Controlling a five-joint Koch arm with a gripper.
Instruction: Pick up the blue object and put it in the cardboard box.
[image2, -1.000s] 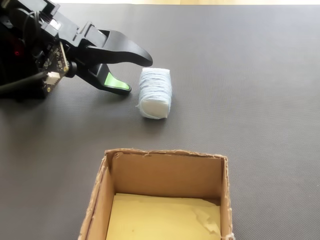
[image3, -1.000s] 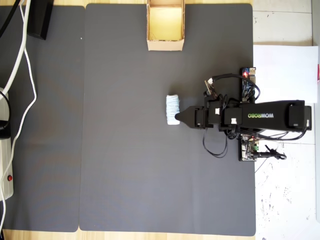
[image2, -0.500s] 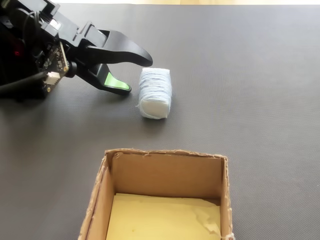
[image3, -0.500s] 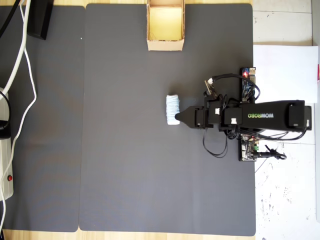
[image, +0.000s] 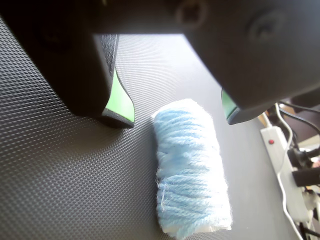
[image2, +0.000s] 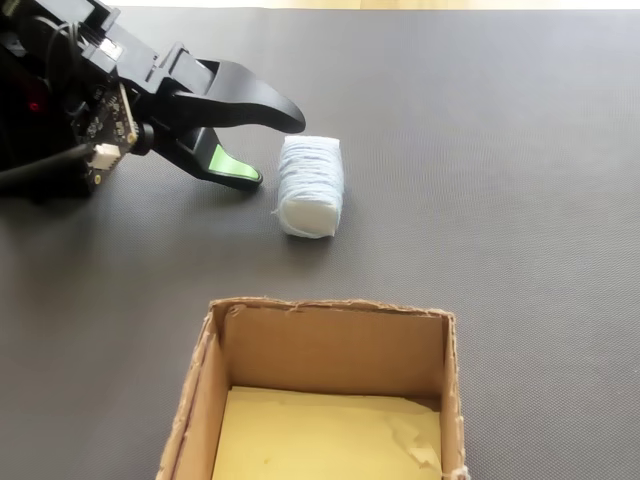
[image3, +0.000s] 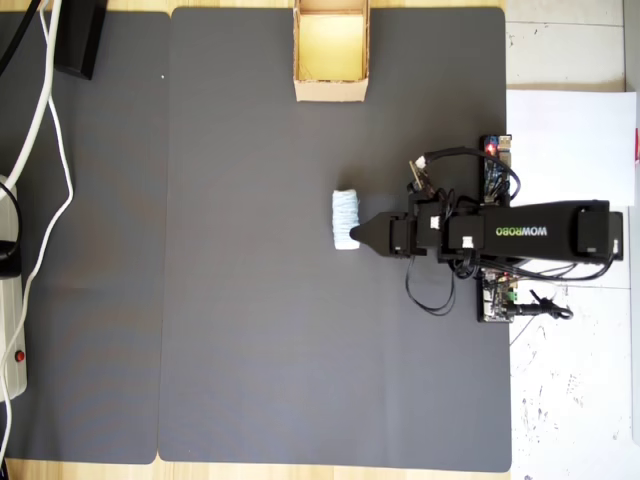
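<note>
Dark grey matting (image3: 250, 300) covers most of the wooden desk, its surface finely dimpled in the wrist view. On it, near the middle and somewhat toward the right edge as the overhead view shows it, lies the blue object (image2: 310, 186), a short roll of pale blue yarn on its side, resting free on the mat. The cardboard box (image3: 331, 88) sits well apart from it at the mat's top edge in the overhead view, mouth up, showing a yellowish floor and nothing inside.

The gripper (image2: 265, 148) stands parted just beside the roll, one black jaw above and a green-padded jaw lower down, gripping nothing. From the wrist view the two green-edged tips straddle the near end of the roll without touching it.

The roll looks very light and soft, so I would expect it to squash under the jaws rather than slip; the fuzzy strands should give good friction. Loose threads at its ends could snag. The best hold seems to be across the wound middle, jaws on the ribbed sides, not on the flat ends.

White lettering on the arm's (image3: 540, 232) black body reads "WOWROBO", seen reversed from above. I can make out no other writing.
</note>
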